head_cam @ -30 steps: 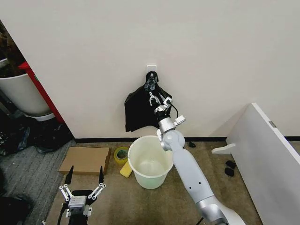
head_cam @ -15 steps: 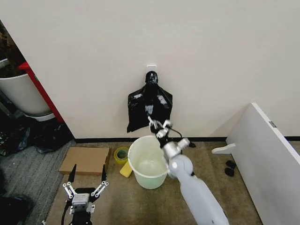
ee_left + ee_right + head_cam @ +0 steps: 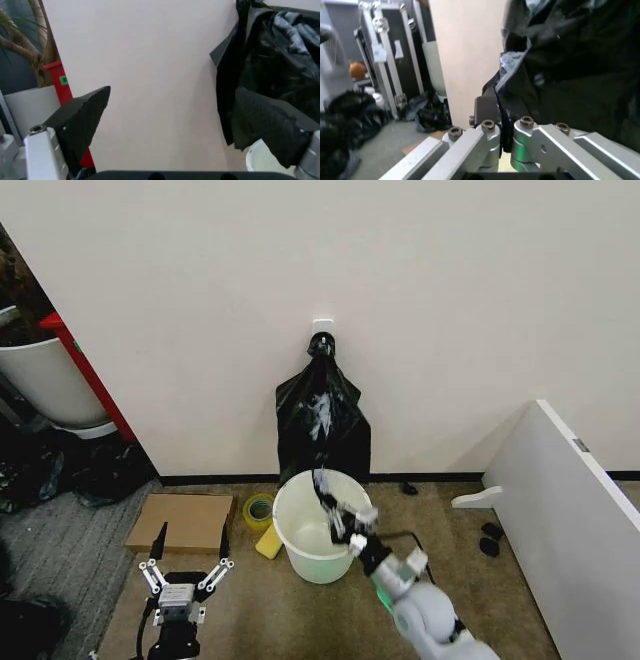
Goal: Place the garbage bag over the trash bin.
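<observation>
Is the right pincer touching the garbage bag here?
Touching. In the right wrist view the right pincer is shut on a fold of the garbage bag, black plastic pinched between its fingers.

This looks like a back room in an office or a lab. There is a plain cream wall (image 3: pixel 450 300), thin brown carpet (image 3: pixel 300 610), flat cardboard (image 3: pixel 185 522), tape (image 3: pixel 259 509), and black metal gear racks (image 3: pixel 395 56).

The garbage bag (image 3: pixel 322 420) I pinch is thin, glossy, crinkled black plastic. My right tool (image 3: pixel 328 498) is brushed silver metal with bolts; the trash bin (image 3: pixel 316 525) beneath is smooth cream plastic.
</observation>
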Tool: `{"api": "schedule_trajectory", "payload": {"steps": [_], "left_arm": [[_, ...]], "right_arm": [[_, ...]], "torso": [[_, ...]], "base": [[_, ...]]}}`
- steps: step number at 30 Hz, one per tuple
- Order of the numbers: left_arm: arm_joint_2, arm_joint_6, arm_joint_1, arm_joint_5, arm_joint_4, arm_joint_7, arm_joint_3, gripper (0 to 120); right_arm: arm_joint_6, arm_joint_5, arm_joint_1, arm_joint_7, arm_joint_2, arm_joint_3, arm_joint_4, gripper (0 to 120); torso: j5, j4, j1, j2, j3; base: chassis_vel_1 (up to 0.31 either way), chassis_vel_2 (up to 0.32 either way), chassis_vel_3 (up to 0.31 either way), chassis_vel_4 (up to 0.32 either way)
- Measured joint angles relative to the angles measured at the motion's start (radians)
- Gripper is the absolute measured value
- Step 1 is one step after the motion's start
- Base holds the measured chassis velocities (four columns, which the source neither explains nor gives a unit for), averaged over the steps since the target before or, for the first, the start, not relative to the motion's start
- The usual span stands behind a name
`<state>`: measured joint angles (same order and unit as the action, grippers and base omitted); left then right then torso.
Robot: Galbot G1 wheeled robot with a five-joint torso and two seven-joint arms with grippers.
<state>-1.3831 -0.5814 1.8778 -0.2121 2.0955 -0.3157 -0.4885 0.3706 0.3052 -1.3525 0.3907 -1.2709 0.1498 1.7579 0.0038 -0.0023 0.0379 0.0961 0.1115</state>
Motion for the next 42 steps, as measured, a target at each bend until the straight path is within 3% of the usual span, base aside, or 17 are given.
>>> {"api": "schedule_trajectory", "payload": {"steps": [14, 27, 42], "left_arm": [[0.011, 0.002, -0.026, 0.004, -0.020, 0.001, 0.005, 98], [0.025, 0.004, -0.034, 0.009, -0.024, 0.003, 0.005, 98], [0.035, 0.011, -0.048, 0.014, -0.035, 0.008, 0.013, 98]], "right_arm": [[0.192, -0.244, -0.117, -0.001, -0.004, 0.065, 0.028, 0], [0.258, -0.295, -0.154, 0.004, -0.039, 0.114, 0.036, 0], [0.278, -0.305, -0.176, 0.016, 0.007, 0.118, 0.038, 0]], "torso": [[0.0000, 0.0001, 0.000, 0.000, 0.000], [0.0000, 0.0000, 0.000, 0.000, 0.000], [-0.0001, 0.0000, 0.000, 0.000, 0.000]], "base": [[0.000, 0.000, 0.000, 0.000], [0.000, 0.000, 0.000, 0.000], [0.000, 0.000, 0.000, 0.000]]}}
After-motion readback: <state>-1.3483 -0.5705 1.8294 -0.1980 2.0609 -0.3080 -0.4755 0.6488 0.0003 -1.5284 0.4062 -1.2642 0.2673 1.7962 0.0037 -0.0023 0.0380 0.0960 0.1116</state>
